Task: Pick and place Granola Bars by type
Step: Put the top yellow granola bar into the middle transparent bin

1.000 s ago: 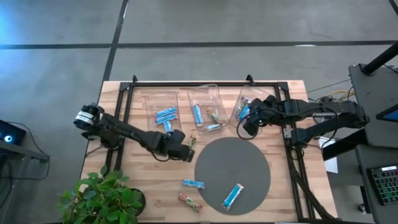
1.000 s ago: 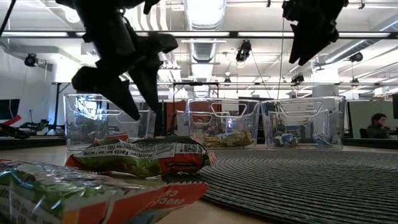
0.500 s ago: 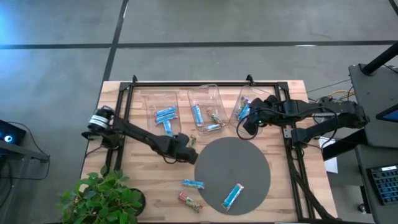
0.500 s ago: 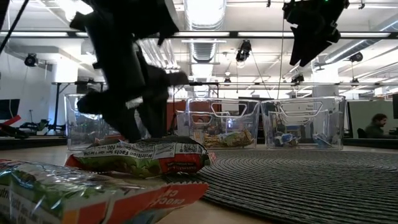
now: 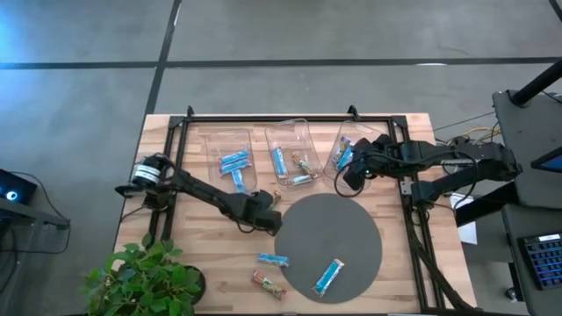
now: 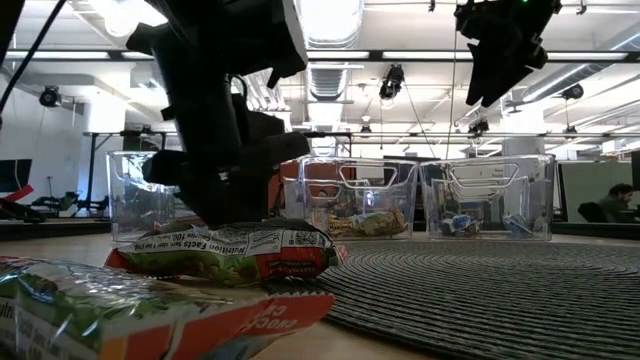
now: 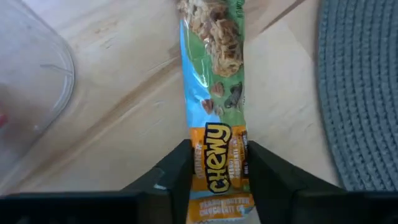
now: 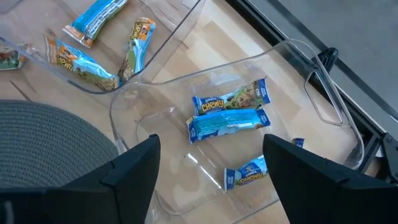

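Nearest the front edge of the table, three granola bars are not yet sorted: a red and green one on the bare wood, a blue one just behind it, and another blue one lying on the round grey mat. In the low view the front bars fill the foreground, the green-and-red wrapper lying at the mat's edge. Farther back, beside the mat's left rim, the left gripper is down at the table over a green and orange bar lying flat on the wood; its wrist view shows the two fingers standing on either side of the bar's near end, close to the wrapper, but I cannot tell whether they have clamped it yet. Behind that stand three clear bins: the left bin holds blue bars, the middle bin holds a mix of blue and tan ones, and the right bin holds three blue bars. The right gripper hangs open above the near end of the right bin, holding nothing. By my reading the sorting is well past halfway, with four bars left on the table.
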Motion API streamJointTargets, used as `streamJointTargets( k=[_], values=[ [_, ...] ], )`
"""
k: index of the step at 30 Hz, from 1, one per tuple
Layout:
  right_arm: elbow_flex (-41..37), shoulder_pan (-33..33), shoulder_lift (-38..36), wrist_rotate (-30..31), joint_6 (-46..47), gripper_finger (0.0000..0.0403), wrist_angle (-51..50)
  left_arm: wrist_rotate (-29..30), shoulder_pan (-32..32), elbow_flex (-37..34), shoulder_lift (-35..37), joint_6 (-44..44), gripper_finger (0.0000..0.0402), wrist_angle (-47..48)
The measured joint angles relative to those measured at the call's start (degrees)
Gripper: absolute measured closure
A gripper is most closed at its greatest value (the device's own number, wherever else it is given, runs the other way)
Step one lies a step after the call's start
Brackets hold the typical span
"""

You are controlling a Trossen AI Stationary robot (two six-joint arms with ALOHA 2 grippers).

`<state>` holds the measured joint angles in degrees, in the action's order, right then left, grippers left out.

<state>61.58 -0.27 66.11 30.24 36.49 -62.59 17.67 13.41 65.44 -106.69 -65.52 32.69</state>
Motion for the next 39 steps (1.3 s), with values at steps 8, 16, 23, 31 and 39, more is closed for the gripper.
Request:
streamJointTargets(
  k=[8,16,23,31,39],
  values=[
    [0.0,0.0,0.0,-0.7,-0.8,0.0133,0.0,-1.1,-0.1,2.3,1.8,-0.3,0.0334,0.2],
    [0.0,0.0,0.0,-0.3,-2.4,0.0138,0.4,10.3,-1.1,8.9,12.1,2.3,0.0336,-0.3],
    [0.0,-0.5,0.0,0.9,-2.6,0.0139,3.2,8.9,-13.9,9.6,14.3,3.9,0.0336,-11.7],
    [0.0,-0.5,-0.3,0.8,-3.1,0.0138,2.6,-0.5,-22.2,9.7,9.2,5.7,0.0313,-16.9],
    [0.0,-0.5,-1.0,-0.1,-5.7,0.0142,1.9,1.8,-20.5,10.5,10.9,7.6,0.0236,-10.6]
  ],
)
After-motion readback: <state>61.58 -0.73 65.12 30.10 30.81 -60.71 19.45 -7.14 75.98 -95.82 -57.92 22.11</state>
